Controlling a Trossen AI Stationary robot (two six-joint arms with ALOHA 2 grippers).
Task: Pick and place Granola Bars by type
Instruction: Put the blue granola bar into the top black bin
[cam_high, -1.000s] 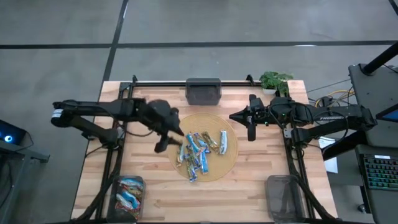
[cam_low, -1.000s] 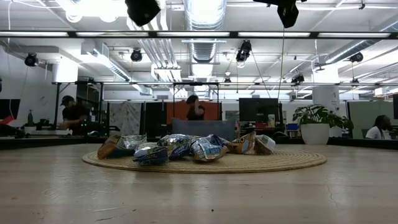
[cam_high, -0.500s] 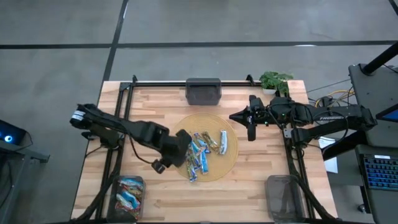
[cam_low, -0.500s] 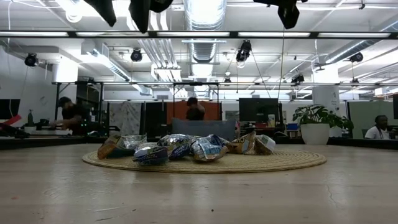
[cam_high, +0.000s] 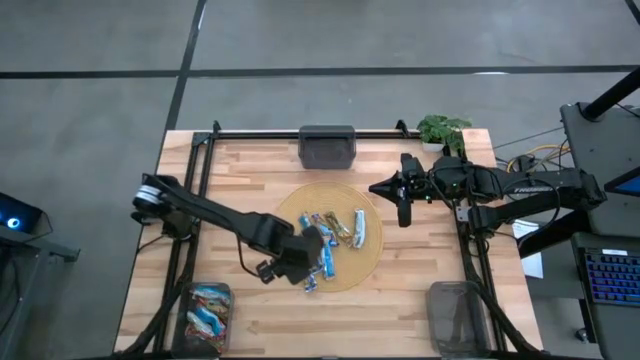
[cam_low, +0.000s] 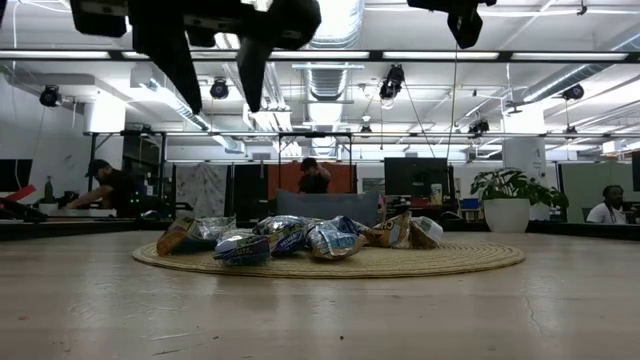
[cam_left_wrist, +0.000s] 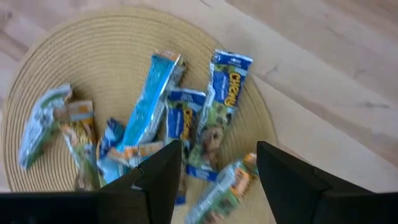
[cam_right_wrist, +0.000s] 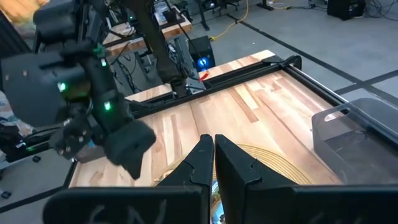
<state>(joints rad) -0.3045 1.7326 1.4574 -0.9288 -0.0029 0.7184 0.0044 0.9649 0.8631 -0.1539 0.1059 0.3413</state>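
Observation:
The granola bars (cam_high: 335, 232) lie in a loose pile on a round woven mat (cam_high: 300, 198), in blue, blue-white and orange-brown wrappers; the low view shows the pile (cam_low: 300, 240) resting on the mat. More bars (cam_high: 205, 308) sit in the near-left bin. My left gripper (cam_high: 312, 256) hangs open above the pile's near-left part, clear of it (cam_low: 220, 105). In the left wrist view its gripper (cam_left_wrist: 217, 180) stands over a blue-white bar (cam_left_wrist: 221, 93), beside a bright blue bar (cam_left_wrist: 149, 99). My right gripper (cam_high: 403, 215) waits shut, high above the mat's right edge (cam_right_wrist: 213, 149).
A translucent grey bin (cam_high: 327, 147) stands at the far edge behind the mat, another (cam_high: 455, 310) at the near right corner. A small potted plant (cam_high: 443, 130) sits at the far right. Bare wood lies on the mat's near side. People sit in the room beyond the table.
My left arm has swung from the mat's far-left side toward the near edge, out over the pile, and has come down toward it. The bars have stayed in place.

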